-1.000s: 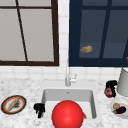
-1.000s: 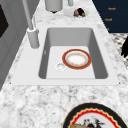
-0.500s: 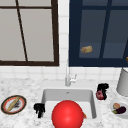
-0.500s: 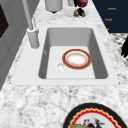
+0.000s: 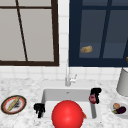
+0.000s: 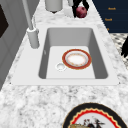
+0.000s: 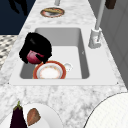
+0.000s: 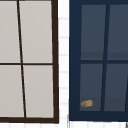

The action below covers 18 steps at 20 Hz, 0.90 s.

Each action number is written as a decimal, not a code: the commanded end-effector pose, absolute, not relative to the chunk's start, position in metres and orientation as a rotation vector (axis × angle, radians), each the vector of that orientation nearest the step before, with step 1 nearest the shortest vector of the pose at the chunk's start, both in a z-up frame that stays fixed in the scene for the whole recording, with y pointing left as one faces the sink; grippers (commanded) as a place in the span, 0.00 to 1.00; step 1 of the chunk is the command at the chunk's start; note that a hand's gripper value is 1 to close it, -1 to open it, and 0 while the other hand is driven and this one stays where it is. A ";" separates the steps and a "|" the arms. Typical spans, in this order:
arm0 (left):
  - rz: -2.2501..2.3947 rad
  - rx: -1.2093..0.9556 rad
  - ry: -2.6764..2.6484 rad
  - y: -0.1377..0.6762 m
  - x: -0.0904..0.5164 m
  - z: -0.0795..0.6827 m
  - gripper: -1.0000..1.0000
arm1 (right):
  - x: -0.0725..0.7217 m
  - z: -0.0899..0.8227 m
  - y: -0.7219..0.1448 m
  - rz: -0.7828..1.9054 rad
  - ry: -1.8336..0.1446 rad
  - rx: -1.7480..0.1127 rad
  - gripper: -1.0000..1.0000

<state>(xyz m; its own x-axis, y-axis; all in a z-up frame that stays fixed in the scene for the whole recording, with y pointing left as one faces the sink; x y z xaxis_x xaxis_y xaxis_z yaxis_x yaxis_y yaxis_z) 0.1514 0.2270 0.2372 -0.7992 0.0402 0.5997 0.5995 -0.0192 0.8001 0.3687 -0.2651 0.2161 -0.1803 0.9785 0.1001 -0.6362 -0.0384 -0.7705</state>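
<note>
The right hand (image 5: 95, 93), right of centre in the front view, curls round a dark red fruit (image 5: 92, 98) over the sink (image 5: 67, 94) edge. A slack grip could drop it onto the plate (image 7: 50, 71) below. The left hand (image 5: 39, 109) hangs lower left, fingers curled, holding nothing.

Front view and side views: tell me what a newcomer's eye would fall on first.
First comes the big red ball low in the front view, in front of the sink. Next is the right hand, curled round a dark red round fruit at the sink's right edge, above the red-rimmed plate lying on the basin floor. The left hand hangs at the sink's left edge, near a patterned plate on the counter.
</note>
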 end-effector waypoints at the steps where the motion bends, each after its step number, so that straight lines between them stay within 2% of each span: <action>1: -1.872 -0.666 -1.861 0.227 0.151 0.237 0.50 | 0.375 0.192 -0.250 1.525 -0.819 -0.565 1.00; 12: -1.872 -0.666 -1.861 0.227 0.151 0.237 0.50 | 0.404 0.119 -0.219 1.515 -0.811 -0.569 1.00; 18: -1.872 -0.666 -1.861 0.227 0.151 0.237 0.50 | 0.375 0.081 -0.174 1.592 -0.787 -0.662 1.00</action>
<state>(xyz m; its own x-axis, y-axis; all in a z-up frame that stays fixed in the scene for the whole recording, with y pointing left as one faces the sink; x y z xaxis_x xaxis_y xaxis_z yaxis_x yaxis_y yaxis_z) 0.1514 0.2270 0.2372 -0.7992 0.0402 0.5997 0.5995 -0.0192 0.8001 0.3929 -0.1958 0.0975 -0.1431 0.9892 0.0301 -0.5970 -0.0621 -0.7999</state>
